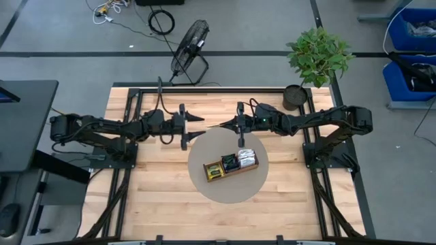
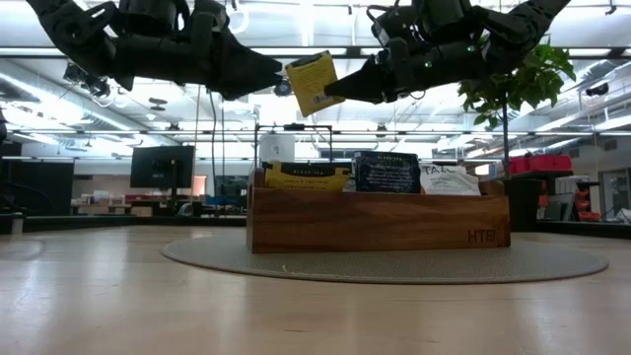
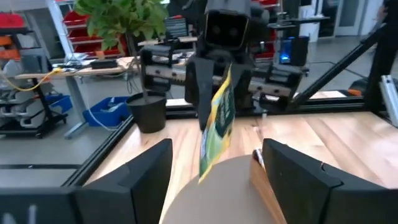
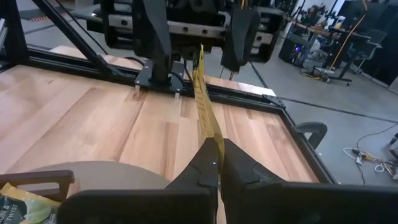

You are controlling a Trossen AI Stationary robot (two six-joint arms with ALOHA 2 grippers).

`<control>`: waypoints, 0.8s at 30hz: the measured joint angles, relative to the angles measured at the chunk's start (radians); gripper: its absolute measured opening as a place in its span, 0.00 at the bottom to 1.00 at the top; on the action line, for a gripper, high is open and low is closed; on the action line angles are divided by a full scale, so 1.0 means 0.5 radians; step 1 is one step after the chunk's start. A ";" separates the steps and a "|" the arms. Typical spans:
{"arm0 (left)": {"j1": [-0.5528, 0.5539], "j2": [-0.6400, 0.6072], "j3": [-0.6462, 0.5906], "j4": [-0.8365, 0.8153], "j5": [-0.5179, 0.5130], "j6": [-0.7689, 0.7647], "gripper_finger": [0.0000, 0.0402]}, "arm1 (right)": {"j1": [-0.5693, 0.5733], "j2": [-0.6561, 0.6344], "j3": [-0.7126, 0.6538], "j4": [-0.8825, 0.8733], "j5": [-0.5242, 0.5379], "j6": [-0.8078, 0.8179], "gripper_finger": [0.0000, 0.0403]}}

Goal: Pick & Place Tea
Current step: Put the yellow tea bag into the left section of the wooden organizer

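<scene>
A yellow-and-green tea sachet [image 2: 311, 81] hangs in the air above the table's middle, with my right gripper [image 2: 340, 91] shut on it. My left gripper [image 1: 199, 126] faces it from the table's left, open; its two fingers [image 3: 146, 177] stand just short of the sachet's free end without touching. Nearer the front edge, a wooden tray [image 1: 230, 165] on a round grey mat [image 1: 228, 194] holds more sachets upright: yellow-green [image 2: 308, 176], dark [image 2: 386, 171] and white [image 2: 449, 177]. My right gripper pinches the sachet's edge [image 4: 210, 140] on the side toward the table's right, between its two shut fingers. The fingers come level from the table's right. The sachet stands on edge, slightly tilted, lifted clear of the table and the tray.
A potted plant [image 1: 317, 58] stands at the table's far right corner. A black fan [image 1: 189, 51] sits on the floor beyond the far edge. Bare wood lies to the mat's left and right.
</scene>
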 joint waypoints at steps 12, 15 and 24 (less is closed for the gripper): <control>-0.002 0.233 0.124 0.130 -0.038 -0.069 0.57 | 0.000 0.000 0.000 0.019 0.006 0.006 0.00; -0.005 0.276 0.161 0.133 -0.030 -0.059 0.54 | 0.000 0.000 0.000 0.007 0.049 0.011 0.00; -0.005 0.271 0.162 0.145 0.016 -0.081 0.33 | -0.001 0.001 0.000 -0.027 0.090 -0.003 0.00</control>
